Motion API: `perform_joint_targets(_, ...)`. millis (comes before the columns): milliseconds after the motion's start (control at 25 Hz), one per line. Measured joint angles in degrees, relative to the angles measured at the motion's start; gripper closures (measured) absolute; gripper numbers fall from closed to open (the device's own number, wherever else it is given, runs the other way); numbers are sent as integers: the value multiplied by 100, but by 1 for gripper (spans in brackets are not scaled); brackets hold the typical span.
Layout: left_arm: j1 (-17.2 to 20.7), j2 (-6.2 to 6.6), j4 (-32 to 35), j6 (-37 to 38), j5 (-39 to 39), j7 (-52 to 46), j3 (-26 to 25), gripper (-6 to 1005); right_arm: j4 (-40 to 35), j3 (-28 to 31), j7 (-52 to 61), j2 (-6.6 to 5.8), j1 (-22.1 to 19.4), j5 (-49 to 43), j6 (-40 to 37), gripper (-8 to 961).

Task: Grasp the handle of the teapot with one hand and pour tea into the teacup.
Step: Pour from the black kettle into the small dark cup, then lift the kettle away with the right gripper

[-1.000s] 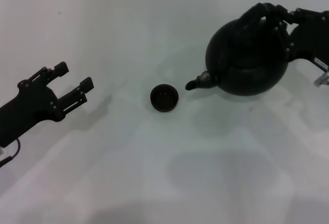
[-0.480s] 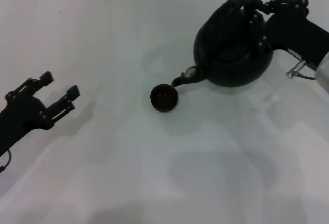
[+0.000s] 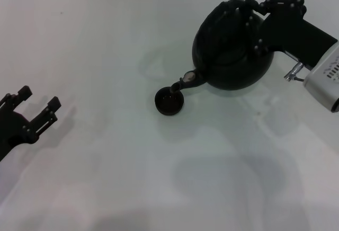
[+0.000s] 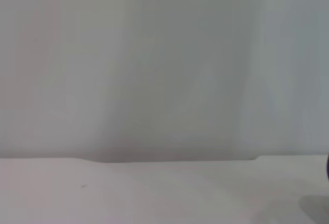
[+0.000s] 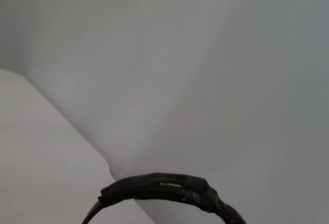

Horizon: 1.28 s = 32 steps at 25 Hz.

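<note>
The large black teapot (image 3: 230, 56) hangs tilted to the left at the back right of the white table, its spout (image 3: 183, 82) reaching down over the rim of the small dark teacup (image 3: 169, 101). My right gripper (image 3: 258, 8) is shut on the teapot's arched handle (image 3: 241, 6); the handle also shows as a black hoop in the right wrist view (image 5: 164, 190). My left gripper (image 3: 37, 103) is open and empty at the far left edge, well away from the cup.
The white table (image 3: 159, 178) carries nothing else. Its far edge meets a white wall at the top of the head view. The left wrist view shows only the wall and the table edge.
My right gripper has carried the teapot left and tipped it, bringing the spout down over the teacup. My left arm has drawn back toward the left edge.
</note>
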Motion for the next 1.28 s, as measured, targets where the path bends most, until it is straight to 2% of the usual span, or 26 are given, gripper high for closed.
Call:
perform_joint_targets(680, -5, -2, -79, 11, -46, 15, -44, 224, -406, -408, -948, 6, -76, 2, 664, 854)
perform_joint_targets(880, -152, -1, -244, 11, -63, 17, -43, 224, -570, -675, -1332, 1, -83, -1, 1033, 855)
perform_joint_targets(1280, -262, 8, -376, 23, -74, 21, -60, 226, -671, -728, -1567, -11, -108, -12, 1095, 857)
